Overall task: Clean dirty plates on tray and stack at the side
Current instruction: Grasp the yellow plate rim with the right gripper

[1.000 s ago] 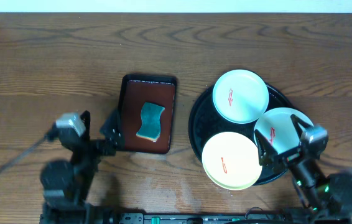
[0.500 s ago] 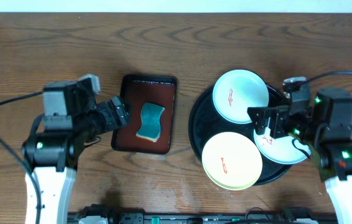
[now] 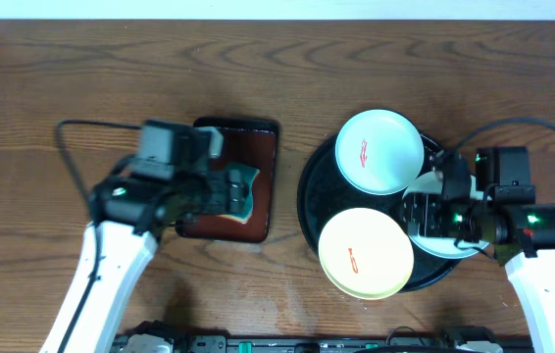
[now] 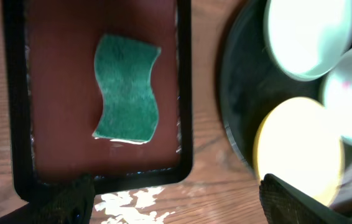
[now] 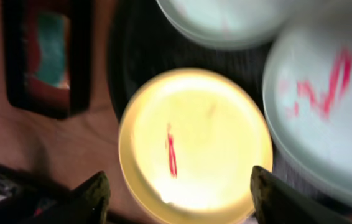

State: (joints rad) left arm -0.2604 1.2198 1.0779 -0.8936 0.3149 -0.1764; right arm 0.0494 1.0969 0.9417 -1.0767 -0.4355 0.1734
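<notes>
– While you're steering the left arm, which way is the sponge lying from it?

– I'm holding the left gripper over the near edge of the red-brown tray, fingers spread wide and pinching nothing. The sponge is sitting just beyond it, toward the far side and a little left of centre, with its long axis running near to far. I'm judging that the jaws are already lining up across its short width, so the grab is calling for a reach forward, a small shift left and a drop.

– What is it like?

– Green, flat, wavy-edged and coarse-looking, so I'm expecting it to squash under the pads. The little tray is looking dry and dull around it.

– And the plates?

– All three are resting on the glossy black tray at the right: the mint plate far, the yellow plate near, the white plate rightmost. They're smooth, round and shallow, each showing a red smear. My right gripper is hovering above the white and yellow ones, likewise splayed and empty.
</notes>
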